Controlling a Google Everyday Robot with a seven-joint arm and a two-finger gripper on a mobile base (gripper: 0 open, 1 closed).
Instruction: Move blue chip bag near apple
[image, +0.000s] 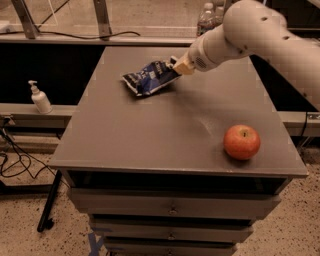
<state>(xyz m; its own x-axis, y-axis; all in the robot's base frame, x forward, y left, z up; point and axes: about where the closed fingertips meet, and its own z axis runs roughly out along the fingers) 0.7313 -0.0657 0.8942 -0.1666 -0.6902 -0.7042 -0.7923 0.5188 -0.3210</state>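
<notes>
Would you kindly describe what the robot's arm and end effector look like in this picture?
The arm is a thick, smooth, off-white tube with a bulbous joint dotted with small dark holes, narrowing towards the wrist. No loose cables show on the arm. The end effector is small and tan, at the edge of the blue chip bag on the far part of the table.

A grey-brown table (150, 135) with drawers beneath is seen. The apple (241, 142) is set near its front right corner. The blue chip bag (149, 78) is found far back, well apart, its right end pinched by the gripper (179, 65).
</notes>
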